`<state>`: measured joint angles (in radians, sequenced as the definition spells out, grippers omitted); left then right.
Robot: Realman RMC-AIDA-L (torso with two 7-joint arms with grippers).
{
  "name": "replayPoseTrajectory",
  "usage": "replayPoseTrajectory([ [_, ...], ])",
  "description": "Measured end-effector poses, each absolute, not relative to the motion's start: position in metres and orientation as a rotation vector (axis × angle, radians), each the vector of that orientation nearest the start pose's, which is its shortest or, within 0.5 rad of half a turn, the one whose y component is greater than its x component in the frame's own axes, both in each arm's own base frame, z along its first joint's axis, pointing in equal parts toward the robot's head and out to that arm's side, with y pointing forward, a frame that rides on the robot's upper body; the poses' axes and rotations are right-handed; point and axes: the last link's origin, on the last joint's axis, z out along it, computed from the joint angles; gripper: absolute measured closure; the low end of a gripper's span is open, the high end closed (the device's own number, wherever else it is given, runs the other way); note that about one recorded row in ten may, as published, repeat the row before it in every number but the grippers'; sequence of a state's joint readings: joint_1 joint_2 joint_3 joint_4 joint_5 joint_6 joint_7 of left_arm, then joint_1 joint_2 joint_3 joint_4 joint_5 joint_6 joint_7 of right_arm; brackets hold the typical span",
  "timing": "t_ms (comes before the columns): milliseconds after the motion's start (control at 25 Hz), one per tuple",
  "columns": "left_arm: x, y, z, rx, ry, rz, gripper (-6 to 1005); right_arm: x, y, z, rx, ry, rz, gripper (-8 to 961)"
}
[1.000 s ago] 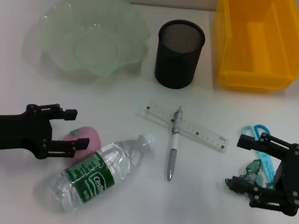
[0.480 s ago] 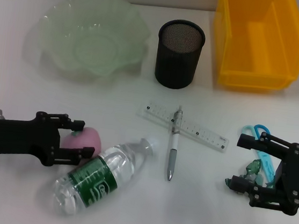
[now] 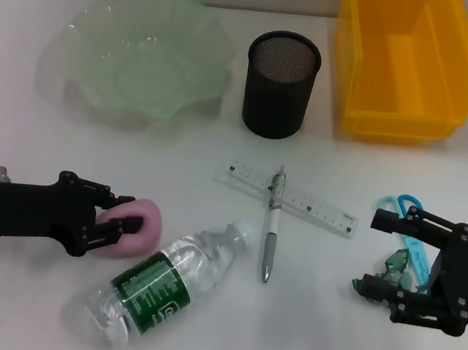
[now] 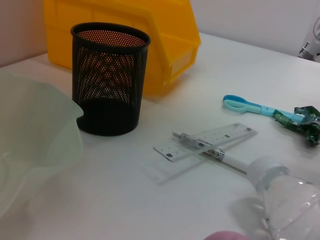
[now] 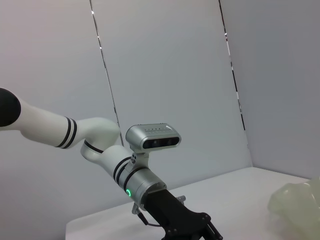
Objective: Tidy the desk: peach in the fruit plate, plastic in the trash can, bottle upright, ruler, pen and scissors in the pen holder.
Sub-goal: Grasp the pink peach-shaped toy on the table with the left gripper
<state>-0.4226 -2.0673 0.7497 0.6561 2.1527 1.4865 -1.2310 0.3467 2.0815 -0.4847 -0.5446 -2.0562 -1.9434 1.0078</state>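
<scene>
Left gripper (image 3: pixel 118 223) closed on peach (image 3: pixel 137 225); right gripper (image 3: pixel 409 267) parked, fingers apparently apart.
Risk: peach touches bottle (image 3: pixel 166 284), so lifting may roll it.

The peach (image 3: pixel 145 223) is pink, the fruit plate (image 3: pixel 145 63) pale translucent green, the pen holder (image 3: pixel 280 85) black mesh. The bottle (image 3: pixel 167 286) is clear with a green label; the bin (image 3: pixel 403 63) is yellow, the scissors (image 3: pixel 405 213) light blue.

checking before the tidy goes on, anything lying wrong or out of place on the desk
The bottle lies on its side. The pen lies crossed under the ruler. Scissors and green plastic sit loose by the parked right gripper. The left gripper is shut on the peach.
</scene>
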Motion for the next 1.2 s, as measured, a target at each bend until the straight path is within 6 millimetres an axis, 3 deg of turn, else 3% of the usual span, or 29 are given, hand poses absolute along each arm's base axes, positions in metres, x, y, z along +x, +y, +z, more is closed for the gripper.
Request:
replayPoseTrajectory([
  [200,-0.311,0.297,-0.009,-2.775,-0.532,-0.415,700,0.293,0.231,0.007,-2.726,0.404,1.066,118],
  [440,-0.284,0.318,0.013,-2.574,-0.426,-0.718,780,0.293,0.232,0.007,-2.725,0.401,1.067,118],
  [680,-0.260,0.368,0.016,-2.351,-0.477,-0.824,941,0.292,0.232,0.007,-2.726,0.397,1.070,118],
  [800,-0.256,0.382,0.017,-2.287,-0.514,-0.843,993,0.293,0.231,0.007,-2.724,0.403,1.069,118],
  [920,-0.253,0.375,0.020,-2.332,-0.490,-0.869,969,0.294,0.230,0.007,-2.721,0.407,1.069,118],
  [1200,-0.266,0.326,0.006,-2.563,-0.432,-0.830,913,0.294,0.231,0.007,-2.710,0.410,1.070,118],
])
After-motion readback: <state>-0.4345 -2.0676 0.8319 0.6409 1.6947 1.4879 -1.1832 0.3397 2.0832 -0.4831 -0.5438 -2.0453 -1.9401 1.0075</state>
